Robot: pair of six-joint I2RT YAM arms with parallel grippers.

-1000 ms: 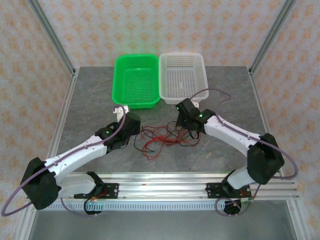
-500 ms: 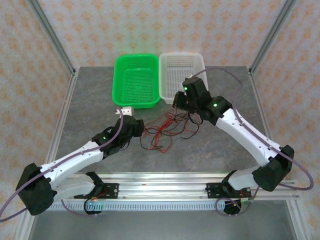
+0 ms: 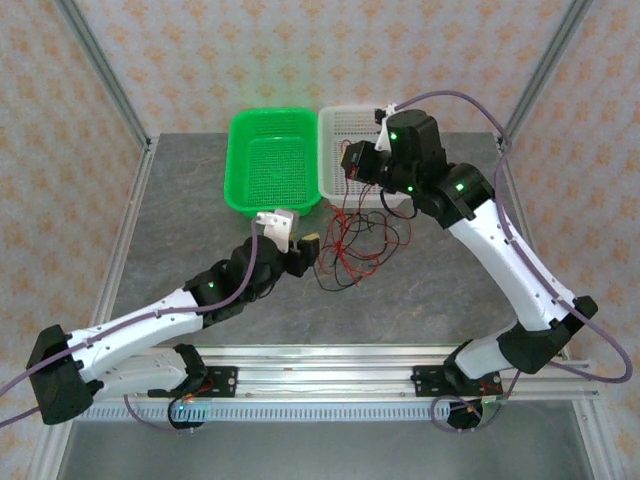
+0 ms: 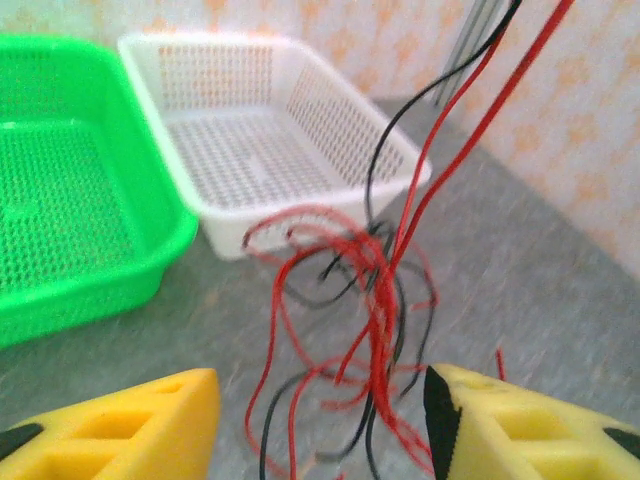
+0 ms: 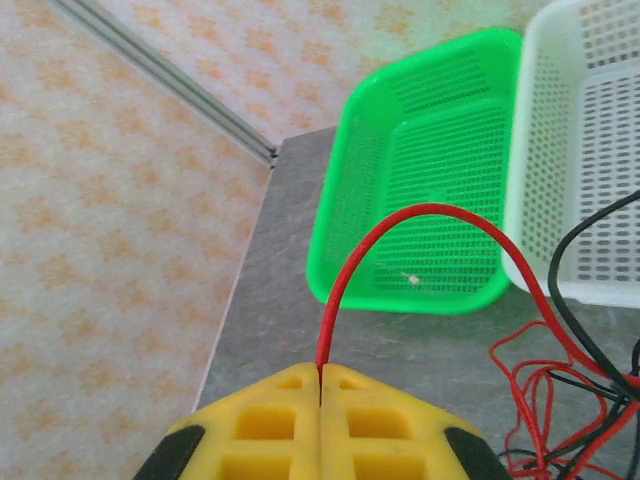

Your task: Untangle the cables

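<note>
Grey stone-patterned table (image 3: 180, 250) lay under both arms. Right gripper (image 5: 320, 375) was clenched on one red strand (image 5: 420, 210), raised at twelve o'clock of the mid-table tangle, probably to draw that strand free of the rest. Left gripper (image 4: 320, 400) stood released at nine o'clock, jaws empty and short of the cables (image 4: 380, 300), likely poised to pin them. Two baskets waited at twelve o'clock of the table: one green basket (image 3: 270, 112), one white basket (image 3: 345, 112). Strands, red and black, were too knotted to count.
</note>
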